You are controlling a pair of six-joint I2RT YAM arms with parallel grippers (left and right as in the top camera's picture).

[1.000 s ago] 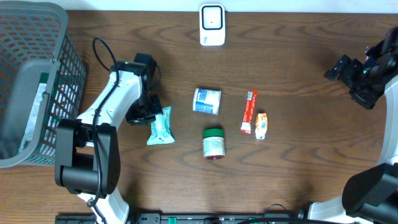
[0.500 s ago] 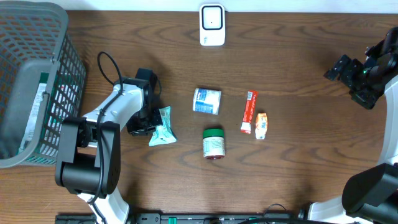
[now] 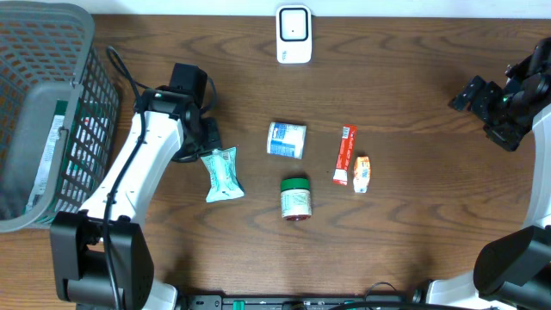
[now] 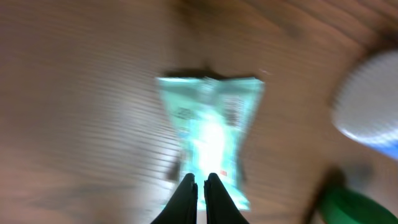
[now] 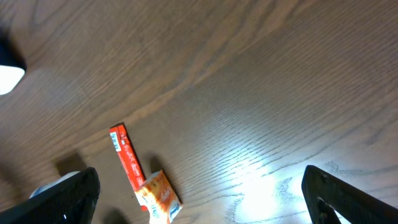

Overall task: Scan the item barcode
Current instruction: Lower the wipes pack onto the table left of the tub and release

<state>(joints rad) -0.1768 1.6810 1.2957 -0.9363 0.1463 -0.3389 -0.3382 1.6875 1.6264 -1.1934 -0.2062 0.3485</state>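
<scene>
A teal packet (image 3: 223, 173) lies flat on the wooden table, left of centre. My left gripper (image 3: 208, 148) is at its upper-left end. In the blurred left wrist view this gripper (image 4: 200, 179) is shut, its fingertips over the near part of the packet (image 4: 211, 134). Nothing shows clearly between them. A white scanner (image 3: 294, 34) stands at the far edge. Far to the right, my right gripper (image 3: 484, 112) hangs open, away from every item. Its wrist view shows this gripper (image 5: 200, 176) empty, with mostly bare table below.
A blue-and-white tub (image 3: 286, 139), a green-lidded jar (image 3: 296, 198), a red box (image 3: 345, 155) and a small orange carton (image 3: 362, 173) lie mid-table. A grey mesh basket (image 3: 52, 52) fills the left side. The left arm's cable (image 3: 120, 65) loops beside it.
The left arm has lifted a little, its wrist now higher in the overhead view. The teal packet shifted and turned slightly. The right arm has not moved.
</scene>
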